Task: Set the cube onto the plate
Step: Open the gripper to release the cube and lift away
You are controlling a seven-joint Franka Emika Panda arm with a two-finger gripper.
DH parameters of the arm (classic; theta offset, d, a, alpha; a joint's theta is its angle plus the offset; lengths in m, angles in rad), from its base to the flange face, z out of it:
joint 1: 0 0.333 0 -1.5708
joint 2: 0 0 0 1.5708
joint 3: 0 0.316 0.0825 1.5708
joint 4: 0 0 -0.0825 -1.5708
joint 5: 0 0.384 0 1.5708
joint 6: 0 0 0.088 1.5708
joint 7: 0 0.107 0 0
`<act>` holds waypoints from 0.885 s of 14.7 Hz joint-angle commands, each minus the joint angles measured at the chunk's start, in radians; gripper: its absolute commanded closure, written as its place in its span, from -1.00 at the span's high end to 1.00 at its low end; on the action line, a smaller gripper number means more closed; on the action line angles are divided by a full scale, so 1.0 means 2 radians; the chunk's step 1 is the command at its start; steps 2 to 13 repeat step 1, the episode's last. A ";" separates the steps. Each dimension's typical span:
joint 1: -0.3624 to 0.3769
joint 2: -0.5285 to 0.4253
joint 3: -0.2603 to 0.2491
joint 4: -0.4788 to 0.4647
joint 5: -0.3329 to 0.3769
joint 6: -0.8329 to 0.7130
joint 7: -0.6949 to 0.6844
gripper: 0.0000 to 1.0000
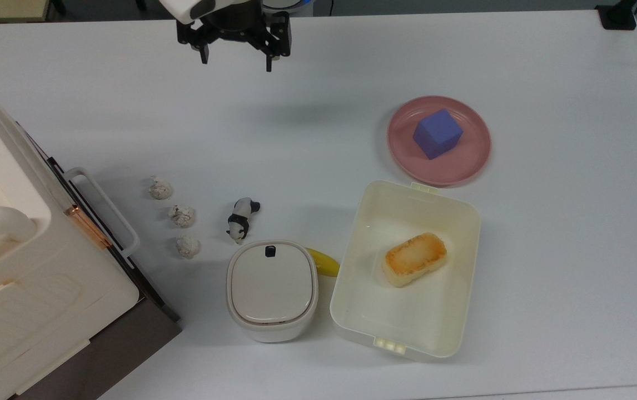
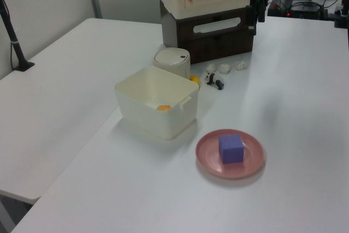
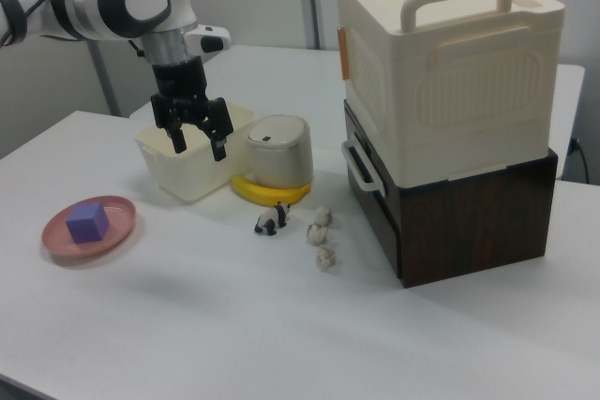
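Nearest me in the top view, at six o'clock, I see the cream rectangular plastic container (image 1: 452, 222) holding a browned bread-like piece (image 1: 414, 259). Beside it at its nine o'clock stands a small cream lidded pot (image 1: 272, 289). Farther out, at the container's twelve o'clock, the round pink plastic plate (image 1: 468, 161) carries the small blue-purple cube (image 1: 437, 133), resting flat inside the rim. Farthest, toward eleven o'clock above the white surface (image 1: 574, 222), the black two-finger gripper (image 1: 235, 60) hangs with jaws wide apart and empty.

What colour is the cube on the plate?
Blue-purple cube, clearest in the top view, on the pink plate.
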 commanded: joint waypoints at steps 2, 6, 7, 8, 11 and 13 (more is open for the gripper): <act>0.009 -0.016 -0.009 0.001 0.009 -0.016 -0.006 1.00; 0.009 -0.016 -0.009 0.001 0.009 -0.016 -0.006 1.00; 0.009 -0.016 -0.009 0.001 0.009 -0.016 -0.006 1.00; 0.009 -0.016 -0.009 0.001 0.009 -0.016 -0.006 1.00; 0.009 -0.016 -0.009 0.001 0.009 -0.016 -0.006 1.00; 0.009 -0.016 -0.009 0.001 0.009 -0.016 -0.006 1.00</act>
